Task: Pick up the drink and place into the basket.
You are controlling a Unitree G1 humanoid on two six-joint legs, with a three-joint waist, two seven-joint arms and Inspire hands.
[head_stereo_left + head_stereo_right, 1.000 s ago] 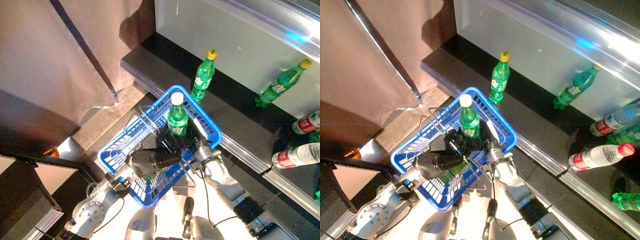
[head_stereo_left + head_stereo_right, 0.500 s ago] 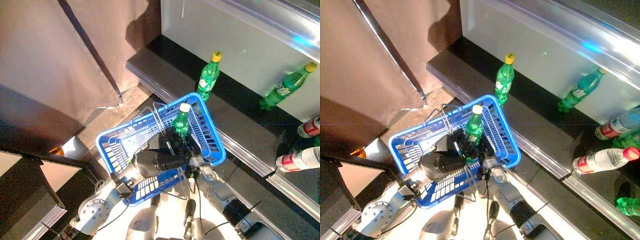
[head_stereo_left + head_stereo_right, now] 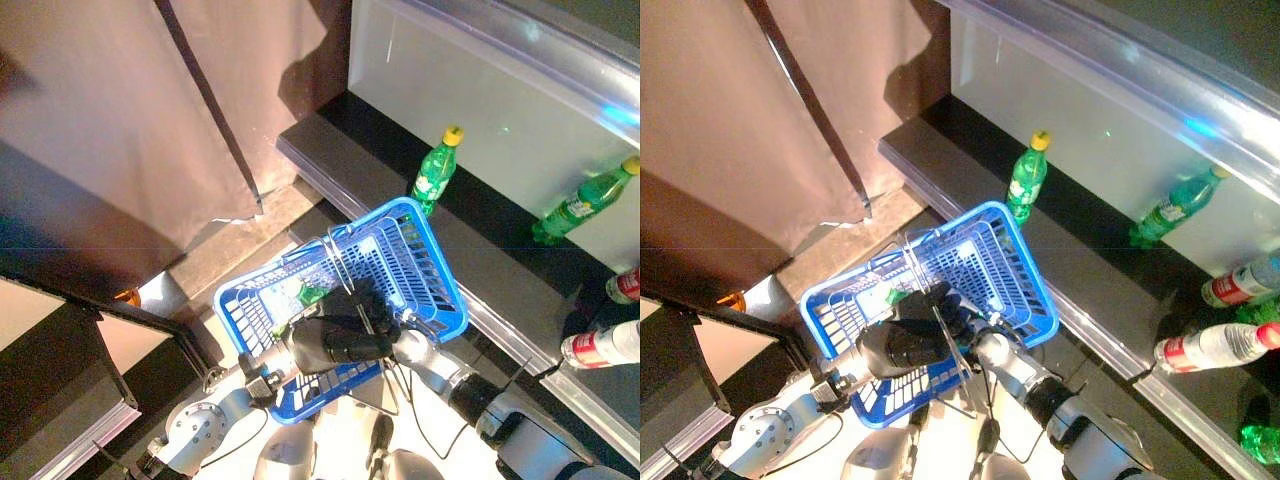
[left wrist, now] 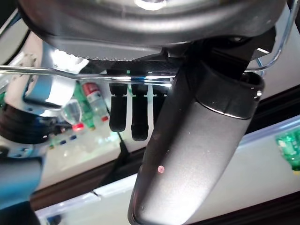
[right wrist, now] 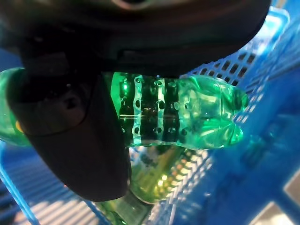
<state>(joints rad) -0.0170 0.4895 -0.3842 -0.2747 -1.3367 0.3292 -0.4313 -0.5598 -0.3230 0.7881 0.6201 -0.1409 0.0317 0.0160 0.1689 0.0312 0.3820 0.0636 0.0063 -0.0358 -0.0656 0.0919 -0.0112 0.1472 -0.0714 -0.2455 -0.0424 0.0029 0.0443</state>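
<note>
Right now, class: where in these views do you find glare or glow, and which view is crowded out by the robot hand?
Left eye view: bright glare streaks the clear panel above the shelf. Right wrist view: the green bottle glows translucent, lit through, inside the blue basket. Left wrist view: the left robot hand fills most of the picture, its thumb blocking the background.

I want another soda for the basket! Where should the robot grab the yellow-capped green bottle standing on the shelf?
Probably round the middle of the green bottle, coming from the robot's side. It stands upright on the shelf with a pale wall close behind and nothing beside it, so the front is open and the round body suits a wrapping hold.
</note>
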